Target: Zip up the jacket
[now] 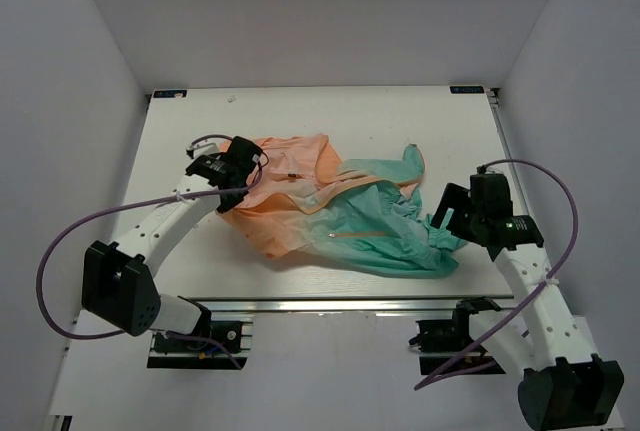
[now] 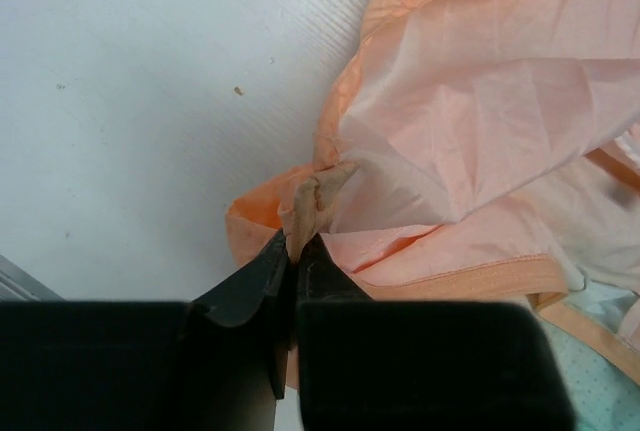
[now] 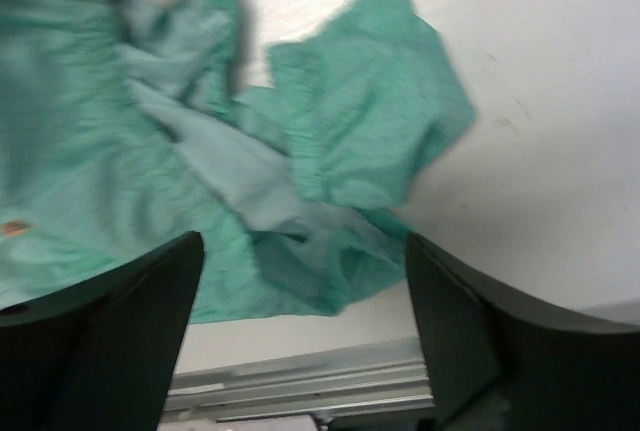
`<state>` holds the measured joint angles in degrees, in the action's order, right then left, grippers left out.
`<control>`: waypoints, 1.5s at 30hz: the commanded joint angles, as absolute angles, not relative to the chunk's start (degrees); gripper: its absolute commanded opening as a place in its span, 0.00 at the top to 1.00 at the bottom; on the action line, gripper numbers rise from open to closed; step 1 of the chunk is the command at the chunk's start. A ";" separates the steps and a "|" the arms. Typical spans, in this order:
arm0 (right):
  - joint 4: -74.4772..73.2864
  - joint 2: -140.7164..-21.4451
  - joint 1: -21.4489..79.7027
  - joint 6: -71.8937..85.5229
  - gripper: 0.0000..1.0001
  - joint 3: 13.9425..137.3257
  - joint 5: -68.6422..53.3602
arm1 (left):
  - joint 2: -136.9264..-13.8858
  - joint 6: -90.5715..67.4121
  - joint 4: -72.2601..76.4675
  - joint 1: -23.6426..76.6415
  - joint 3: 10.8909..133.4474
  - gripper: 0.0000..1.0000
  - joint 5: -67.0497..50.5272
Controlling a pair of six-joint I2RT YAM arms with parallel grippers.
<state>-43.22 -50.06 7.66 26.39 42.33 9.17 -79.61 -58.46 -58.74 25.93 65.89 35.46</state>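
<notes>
Lying crumpled on the white tabletop (image 1: 330, 116), the jacket (image 1: 340, 216) has its orange end to the left and its teal hem to the right. The left gripper (image 2: 295, 251) is pinching a bunched fold of the orange edge. The right gripper (image 3: 303, 256) is spread wide over the teal cloth.

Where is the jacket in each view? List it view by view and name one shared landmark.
Top external: the jacket lies mid-table, orange end by the left gripper, teal end toward the right gripper.
Left wrist: its orange cloth fills the right side; the gripper is shut on a fold.
Right wrist: its teal cloth fills left and centre, above the open fingers.
Shared landmark: the white table.
</notes>
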 commanded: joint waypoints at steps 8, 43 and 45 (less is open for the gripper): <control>-31.21 -55.42 30.48 19.94 0.11 46.49 10.00 | -74.62 -59.41 -61.52 25.58 60.73 0.79 35.95; -54.58 -72.67 31.03 47.37 0.83 42.71 24.69 | -85.34 -69.52 -65.22 12.83 59.24 0.91 38.59; -55.28 -74.09 30.85 46.94 0.58 43.94 26.45 | -85.08 -69.43 -64.69 12.83 58.10 0.76 37.62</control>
